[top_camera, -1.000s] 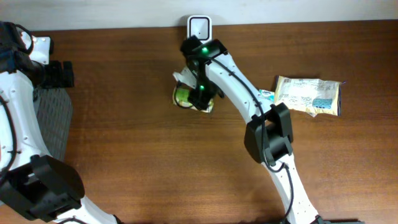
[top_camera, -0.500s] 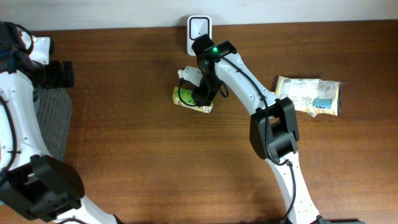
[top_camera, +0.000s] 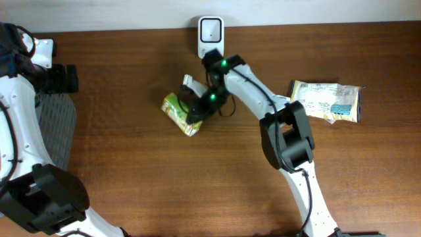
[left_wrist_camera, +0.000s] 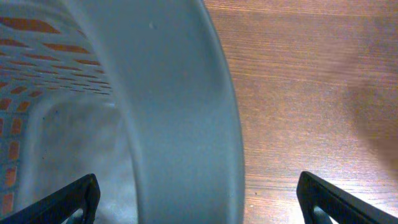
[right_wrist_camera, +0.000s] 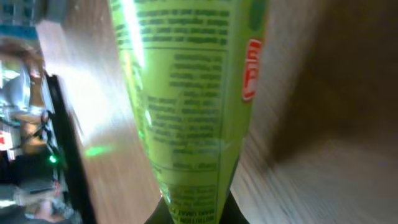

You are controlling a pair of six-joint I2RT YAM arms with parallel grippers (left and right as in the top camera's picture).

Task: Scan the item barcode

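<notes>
Change noted: the packet point(top_camera: 176, 110) has shifted left and toward the near edge since a second ago, out from under the scanner point(top_camera: 210, 29). My right gripper point(top_camera: 196, 108), spread over it then, is now pinched onto its end.

Right wrist view: green printed face, narrow end clamped between the jaws.

Room: bare wood from the packet to the basket point(top_camera: 58, 125) at the table's point(top_camera: 131, 184) left edge. A pouch point(top_camera: 327, 101) lies well apart, near the right edge.

Pose: my right arm rises from the near edge, elbow bent, forearm angled back left below the scanner. My left gripper point(left_wrist_camera: 199, 208) hangs over the basket rim, jaws wide, holding nothing.
</notes>
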